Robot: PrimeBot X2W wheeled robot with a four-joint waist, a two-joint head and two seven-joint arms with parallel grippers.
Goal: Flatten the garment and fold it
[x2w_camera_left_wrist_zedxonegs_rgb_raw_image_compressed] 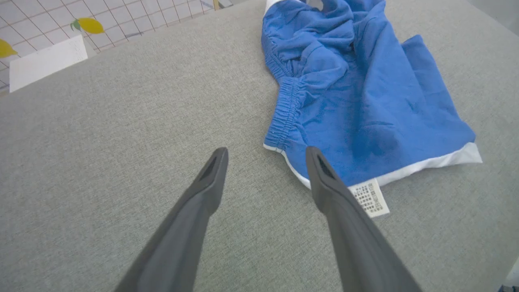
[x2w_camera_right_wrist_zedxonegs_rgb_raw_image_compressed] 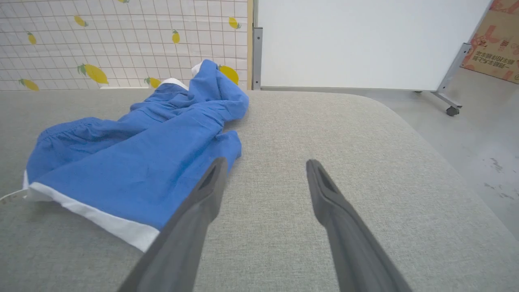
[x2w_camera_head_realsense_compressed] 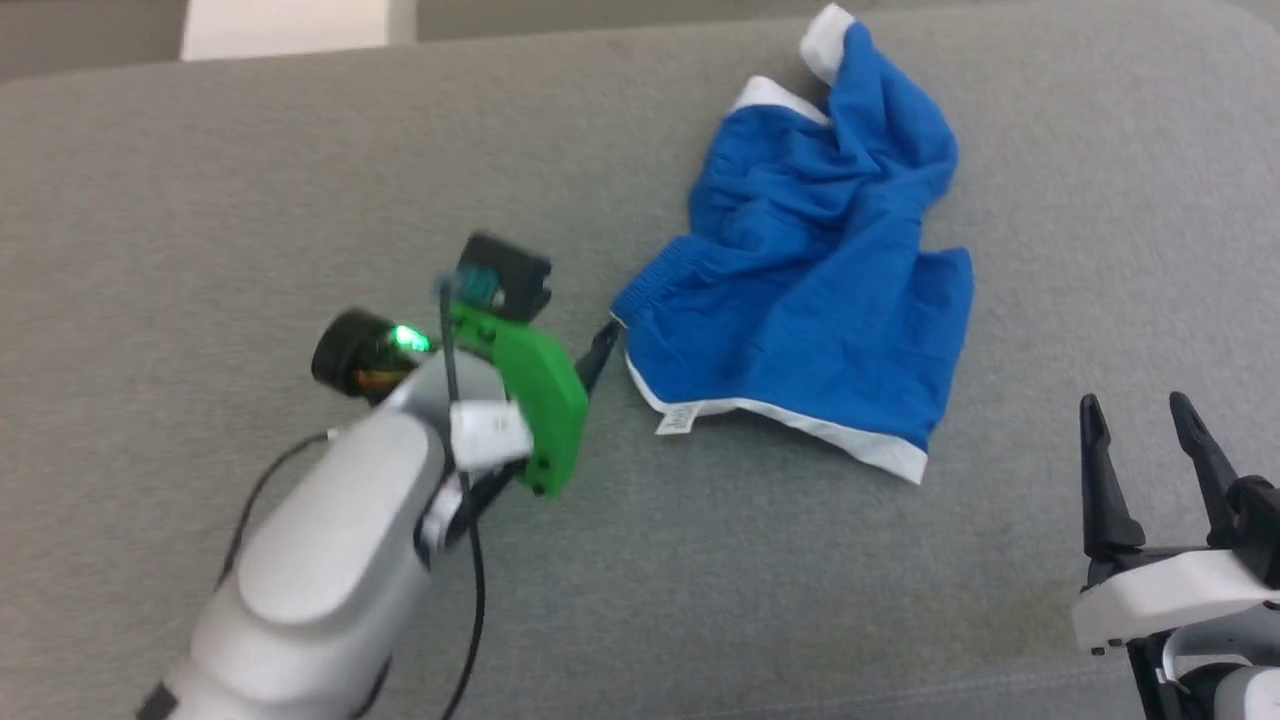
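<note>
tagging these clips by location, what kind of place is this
Likely an indoor lab or workroom: a rolling whiteboard, a cardboard box, and a lemon-print backdrop behind the grey padded surface.

Bright, even, diffuse light; the garment (x2w_camera_head_realsense_compressed: 820,300) casts only a faint, soft shadow, with no glare. The head view is slightly soft; both wrist views bow at their edges.

**Q:** Site type?

**A:** An indoor test room or lab, partly dressed as a home.

**Q:** Evidence?

**A:** A grey padded fabric surface (x2w_camera_right_wrist_zedxonegs_rgb_raw_image_compressed: 324,121) lies under the right gripper (x2w_camera_right_wrist_zedxonegs_rgb_raw_image_compressed: 265,162). Ahead and to its left is grid wallpaper (x2w_camera_right_wrist_zedxonegs_rgb_raw_image_compressed: 121,40) printed with lemons. Straight ahead stands a white panel (x2w_camera_right_wrist_zedxonegs_rgb_raw_image_compressed: 365,40) on a metal frame with a caster (x2w_camera_right_wrist_zedxonegs_rgb_raw_image_compressed: 451,110). To its far right are a printed cardboard box (x2w_camera_right_wrist_zedxonegs_rgb_raw_image_compressed: 498,44) and a bare, scuffed floor (x2w_camera_right_wrist_zedxonegs_rgb_raw_image_compressed: 478,142).
</note>
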